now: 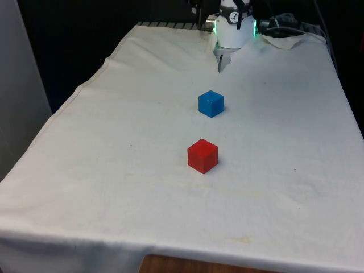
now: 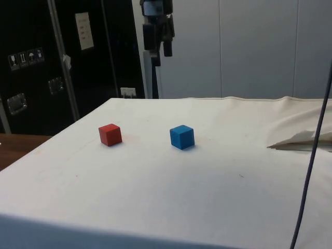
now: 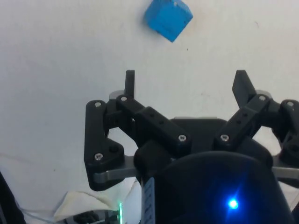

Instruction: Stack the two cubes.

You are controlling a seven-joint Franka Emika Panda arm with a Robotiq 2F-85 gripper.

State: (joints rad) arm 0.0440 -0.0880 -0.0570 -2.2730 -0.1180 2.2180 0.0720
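Gripper (image 3: 184, 86) hung high with jaws spread, empty. Blue cube (image 1: 211, 104) and red cube (image 1: 203, 156) sat apart on the bench (image 1: 102, 170); I reckon an off-center grab could've nudged one sideways.

Arm cut off by the front view's upper edge, with just the base and fingertips on show past the blue cube (image 1: 211, 104). Gripper (image 2: 160, 52) cropped at the side view's top edge, high above both cubes. Cloth (image 1: 102, 170) running out of frame on the near side. Small labels on the dark cabinet (image 2: 83, 30) too tiny to read.
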